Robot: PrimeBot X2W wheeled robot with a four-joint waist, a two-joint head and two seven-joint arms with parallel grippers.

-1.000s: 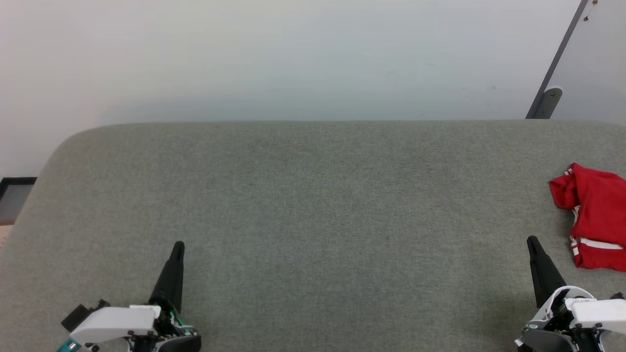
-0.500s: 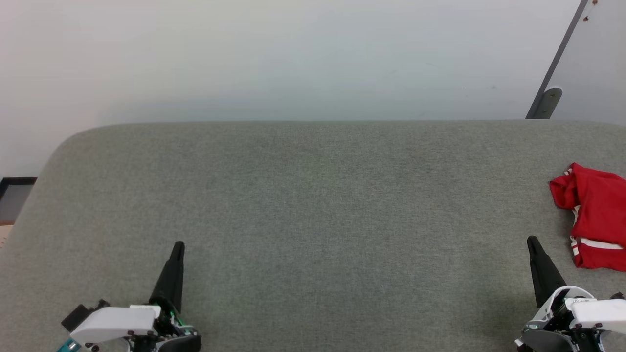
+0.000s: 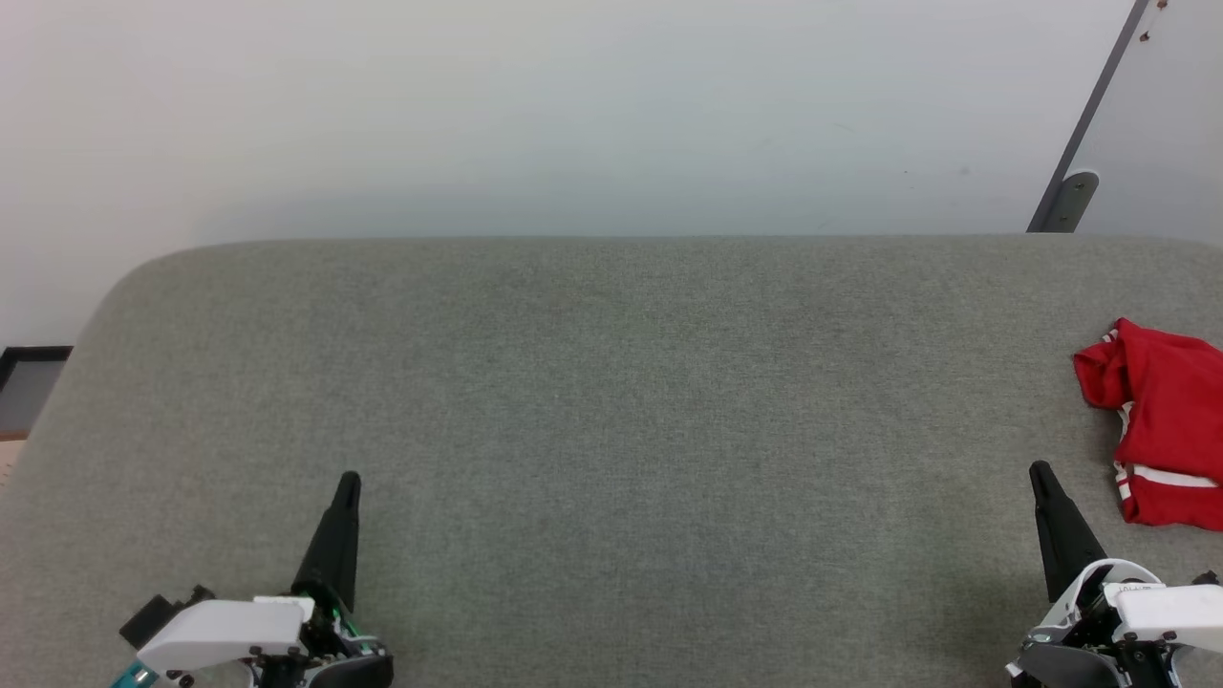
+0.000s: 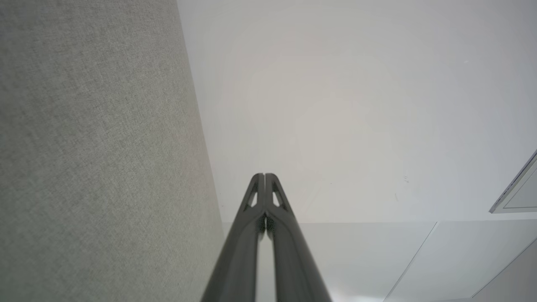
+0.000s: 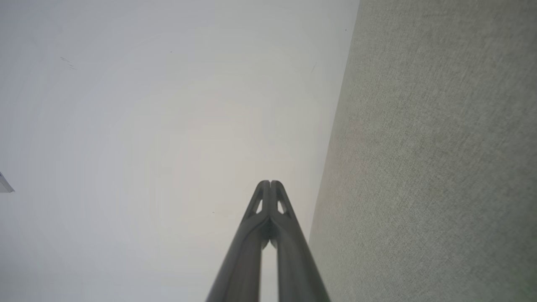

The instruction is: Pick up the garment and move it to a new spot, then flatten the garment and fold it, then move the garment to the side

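Head view: your folded red-and-white jersey garment lies far right on the grey fabric surface. Your left claw and right claw sit clenched, empty.

cut by right edge: garment, folded, front hidden | cut by bottom edge: housings behind left fingers, right fingers | cut left, right: bench

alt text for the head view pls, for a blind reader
A folded red garment with white striped trim lies at the right edge of a wide grey fabric surface, cut off by the frame. The left gripper at lower left and right gripper at lower right are shut and hold nothing. A pale wall stands behind.
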